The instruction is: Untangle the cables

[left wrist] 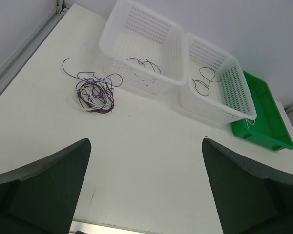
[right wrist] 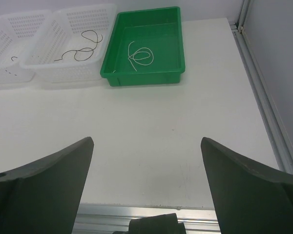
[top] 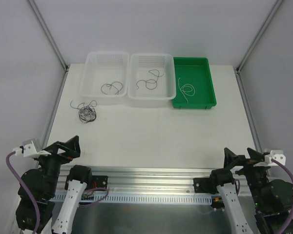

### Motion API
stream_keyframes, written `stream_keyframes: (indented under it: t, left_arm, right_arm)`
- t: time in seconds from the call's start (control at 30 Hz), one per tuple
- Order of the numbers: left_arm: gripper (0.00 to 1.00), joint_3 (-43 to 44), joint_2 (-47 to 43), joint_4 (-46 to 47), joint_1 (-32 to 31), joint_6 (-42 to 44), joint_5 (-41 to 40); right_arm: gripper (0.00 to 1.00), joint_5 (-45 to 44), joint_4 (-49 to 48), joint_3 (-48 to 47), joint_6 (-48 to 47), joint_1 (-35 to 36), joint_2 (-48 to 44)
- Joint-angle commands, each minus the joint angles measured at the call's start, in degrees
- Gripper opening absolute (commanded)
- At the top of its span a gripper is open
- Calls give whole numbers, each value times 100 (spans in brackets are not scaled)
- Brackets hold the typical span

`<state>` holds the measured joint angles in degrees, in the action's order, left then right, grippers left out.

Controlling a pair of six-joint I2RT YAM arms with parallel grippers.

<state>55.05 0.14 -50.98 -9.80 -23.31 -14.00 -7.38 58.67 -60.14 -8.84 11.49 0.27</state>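
Note:
A tangled clump of thin dark, brownish and white cables [top: 87,112] [left wrist: 95,93] lies on the white table, left of centre, just in front of the left white basket. One dark cable [top: 112,88] [left wrist: 144,64] lies in that basket. Another dark cable [top: 149,79] [left wrist: 205,79] [right wrist: 80,46] lies in the middle basket. A white cable [top: 187,89] [right wrist: 139,55] lies in the green tray. My left gripper [top: 70,147] [left wrist: 146,142] hangs open near the table's front left, far from the clump. My right gripper [top: 237,158] [right wrist: 146,140] is open at the front right, with nothing between its fingers.
Along the back of the table stand the left white basket [top: 94,91] [left wrist: 118,24], the middle white basket [top: 135,92] [left wrist: 234,83] [right wrist: 53,73] and the green tray [top: 208,95] [left wrist: 271,114] [right wrist: 178,44]. A metal rail [top: 151,170] runs along the near edge.

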Motion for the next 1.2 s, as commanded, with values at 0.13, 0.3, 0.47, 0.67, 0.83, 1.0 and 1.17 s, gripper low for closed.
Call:
stream_keyframes:
  t: [0.13,0.3,0.47,0.67,0.83,1.0,1.17]
  left_arm:
    - [99,-64,-963,27,-39,-270,-59]
    - [99,-117,-806,79,-39,-516,2]
    - [99,-187,-59,79,-39,-710,336]
    - [99,-635,1223,246,-39,-1228,819]
    - [99,-1083,2277,834,-39,-1308,716]
    - [99,-1163,3603,1563,-31,-1176,47]
    - [99,-864,4976,2214,75,-1114,-314]
  right_arm:
    - [97,-572,-181,-33,444,-15,-933]
    - [97,-704,-67,-68,769,-24,-556]
    - [97,409,-5,-95,1095,-15,558]
    - [97,1704,-172,-147,928,-32,1843]
    - [97,1652,-418,-42,743,-23,2407]
    - [97,1485,-804,221,779,-15,2434]
    - [97,1151,-875,459,700,-15,2670]
